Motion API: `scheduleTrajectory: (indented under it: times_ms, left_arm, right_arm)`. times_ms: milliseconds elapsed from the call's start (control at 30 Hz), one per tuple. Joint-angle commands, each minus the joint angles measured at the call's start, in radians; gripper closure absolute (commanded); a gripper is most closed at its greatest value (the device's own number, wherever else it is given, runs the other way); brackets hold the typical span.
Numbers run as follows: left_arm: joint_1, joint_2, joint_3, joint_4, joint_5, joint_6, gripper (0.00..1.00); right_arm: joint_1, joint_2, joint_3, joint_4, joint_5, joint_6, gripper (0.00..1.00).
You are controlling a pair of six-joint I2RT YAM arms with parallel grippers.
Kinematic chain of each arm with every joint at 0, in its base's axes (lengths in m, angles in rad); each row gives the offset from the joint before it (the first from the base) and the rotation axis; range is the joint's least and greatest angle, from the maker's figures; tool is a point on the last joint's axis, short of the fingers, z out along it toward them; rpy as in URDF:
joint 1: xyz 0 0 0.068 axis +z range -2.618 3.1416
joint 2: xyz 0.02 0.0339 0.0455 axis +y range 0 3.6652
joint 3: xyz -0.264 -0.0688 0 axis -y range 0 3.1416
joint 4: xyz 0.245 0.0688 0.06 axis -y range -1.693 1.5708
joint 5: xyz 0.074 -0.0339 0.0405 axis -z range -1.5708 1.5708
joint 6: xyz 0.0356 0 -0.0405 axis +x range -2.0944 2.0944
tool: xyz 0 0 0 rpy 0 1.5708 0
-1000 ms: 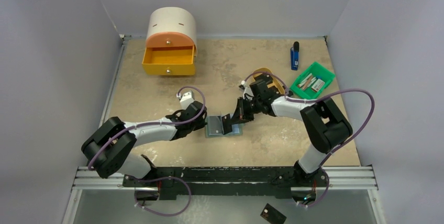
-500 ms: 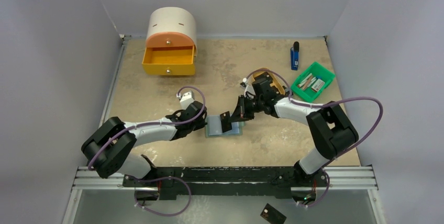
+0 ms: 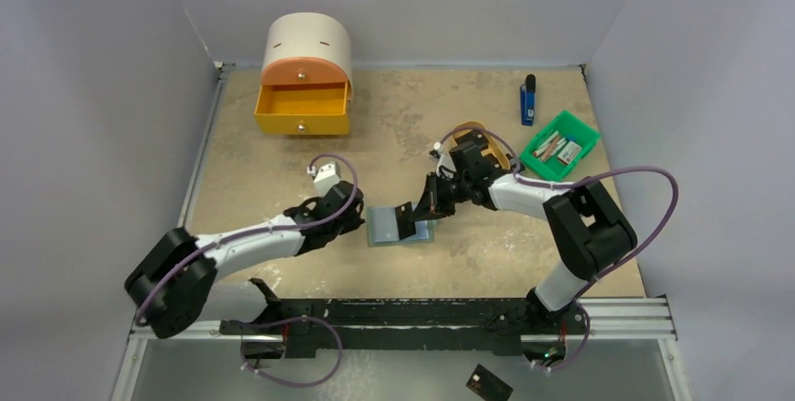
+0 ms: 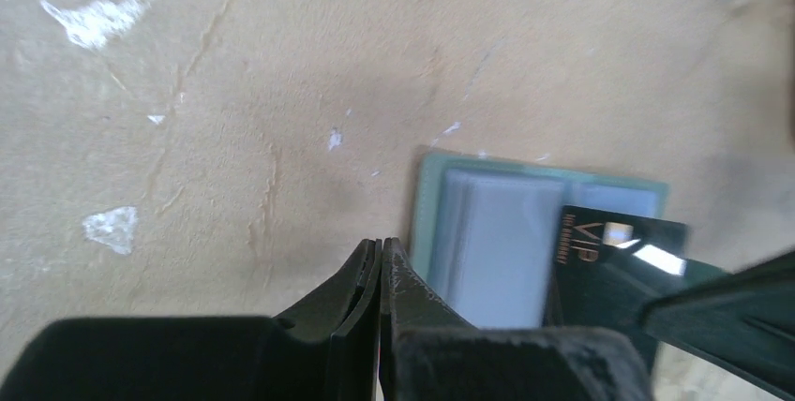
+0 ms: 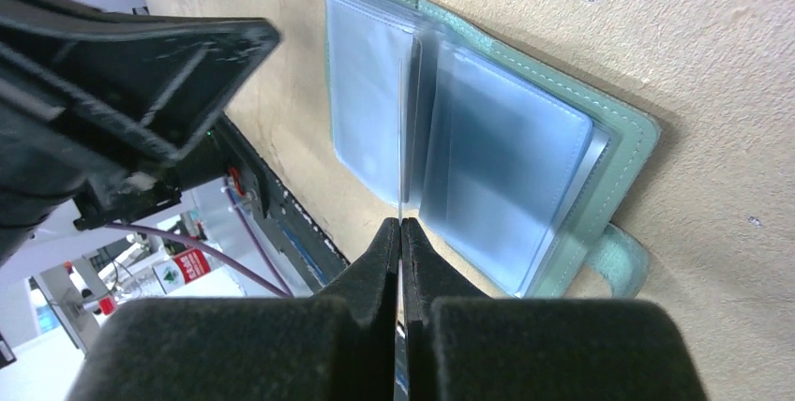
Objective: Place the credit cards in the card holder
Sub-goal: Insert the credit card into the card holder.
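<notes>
The card holder point(image 3: 386, 227) lies open on the table, grey-green with pale blue pockets; it also shows in the left wrist view point(image 4: 487, 232) and the right wrist view point(image 5: 497, 167). My right gripper point(image 3: 419, 212) is shut on a black credit card point(image 3: 406, 221), held on edge over the holder's middle. In the right wrist view the card point(image 5: 400, 139) shows edge-on between the two pocket stacks, with the gripper point(image 5: 400, 225) shut on it. The card's "VIP" face shows in the left wrist view point(image 4: 609, 246). My left gripper point(image 3: 359, 222) point(image 4: 380, 244) is shut and empty, just left of the holder. A second black card point(image 3: 488, 383) lies below the table's front rail.
An orange drawer unit point(image 3: 303, 73) with its drawer open stands at the back left. A blue lighter-like stick point(image 3: 528, 101) and a green bin point(image 3: 561, 146) are at the back right. A tan oval tray point(image 3: 475, 137) sits behind my right wrist.
My left arm has drawn back a little to the left, away from the holder's edge. My right gripper with the card has hardly moved.
</notes>
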Motion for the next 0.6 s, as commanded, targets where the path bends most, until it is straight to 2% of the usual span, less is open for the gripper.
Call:
scheduleTrajectory:
  times_ms: [0, 133, 300, 400, 567]
  left_arm:
    - [0.003, -0.180, 0.010, -0.027, -0.061, -0.010, 1.00]
    - [0.003, -0.228, 0.003, 0.147, 0.085, 0.010, 1.00]
    - [0.000, -0.087, 0.052, 0.284, 0.284, 0.013, 1.00]
    - [0.001, -0.021, 0.046, 0.318, 0.321, 0.011, 1.00]
    - [0.001, 0.030, 0.030, 0.305, 0.305, 0.015, 1.00]
  right_arm:
    - [0.002, -0.024, 0.048, -0.007, -0.007, -0.021, 1.00]
    - [0.002, -0.028, 0.057, -0.021, -0.004, -0.029, 1.00]
    - [0.002, -0.032, 0.056, -0.028, 0.003, -0.030, 1.00]
    - [0.002, -0.043, 0.054, -0.040, 0.012, -0.033, 1.00]
    - [0.002, -0.084, 0.041, -0.087, 0.027, -0.030, 1.00]
